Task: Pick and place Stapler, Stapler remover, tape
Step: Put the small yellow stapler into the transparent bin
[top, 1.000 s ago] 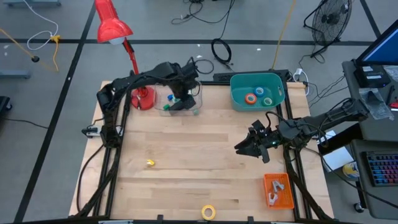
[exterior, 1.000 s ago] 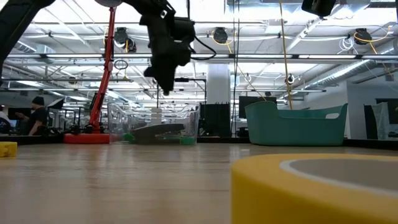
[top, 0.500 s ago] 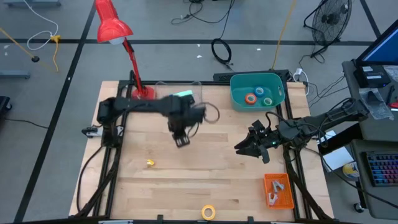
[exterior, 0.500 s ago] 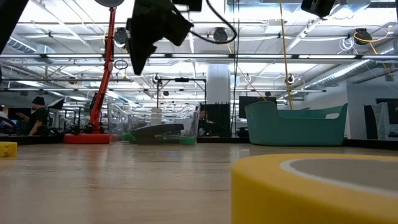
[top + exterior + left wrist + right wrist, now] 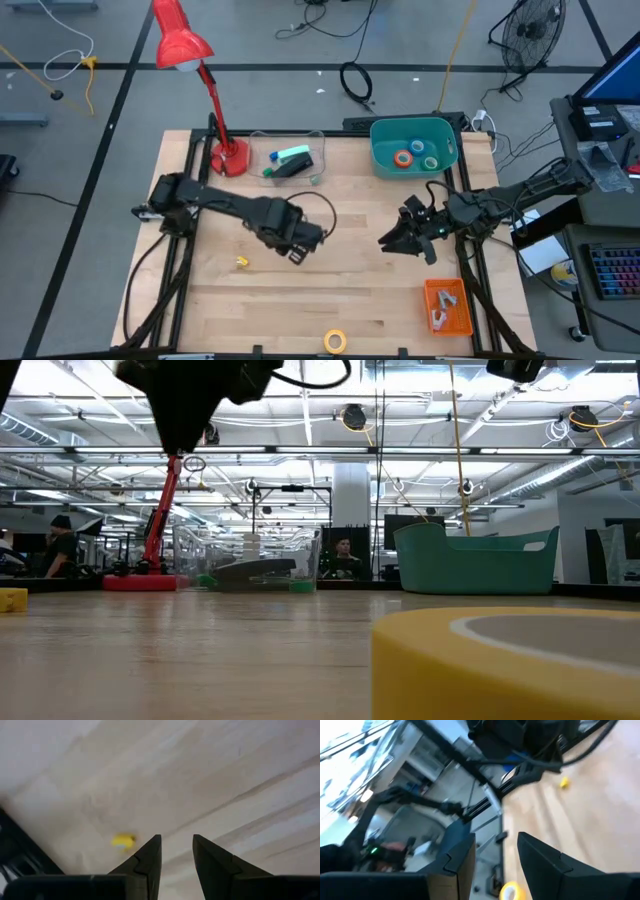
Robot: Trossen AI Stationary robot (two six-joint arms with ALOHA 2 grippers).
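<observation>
The dark stapler with a green end (image 5: 291, 161) lies in the clear bin (image 5: 254, 141) at the table's far edge; the low view shows the stapler (image 5: 255, 570) flat on the bin floor. Orange, blue and green tape rolls (image 5: 416, 155) lie in the teal bin (image 5: 381, 161). The yellow tape roll (image 5: 335, 340) lies flat at the near edge and fills the lower right of the low view (image 5: 500, 660). My left gripper (image 5: 297, 253) hovers open over bare wood mid-table, right of a small yellow object (image 5: 241, 262). My right gripper (image 5: 386, 240) waits open at mid-right.
A red desk lamp (image 5: 230, 158) stands beside the clear bin. An orange tray (image 5: 433, 322) with pale items sits at the near right corner. Bare wood lies between the two grippers and toward the near edge. People show in the room beyond the table.
My left gripper has drawn away from over the clear bin and swept toward the table's near edge, ending above the middle of the table. The stapler has stayed in the bin. The right arm has kept still.
</observation>
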